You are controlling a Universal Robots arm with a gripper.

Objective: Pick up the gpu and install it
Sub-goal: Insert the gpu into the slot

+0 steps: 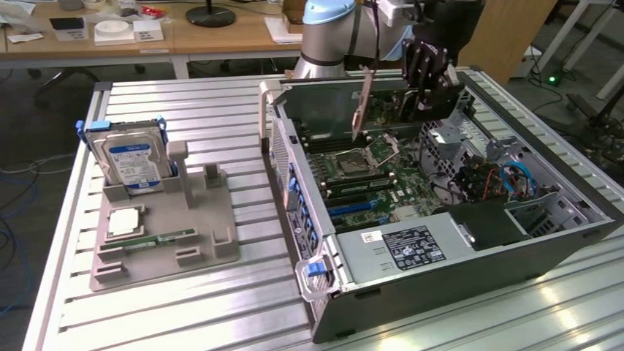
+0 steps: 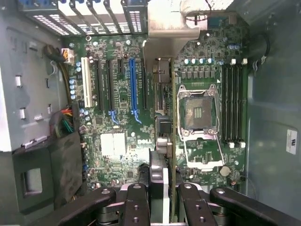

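My gripper hangs over the far end of the open computer case, shut on the gpu. The card is held upright above the motherboard, its silver bracket toward the exterior view's left. In the wrist view the gpu appears edge-on between the black fingers, with its metal bracket at the end by the case's rear slot covers. It hovers between the long blue slot and the processor socket. It is clear of the board.
A grey holder tray on the slatted table at the exterior view's left carries a silver hard drive with a blue label and a green memory stick. Inside the case are a power supply and cables. Desks stand behind.
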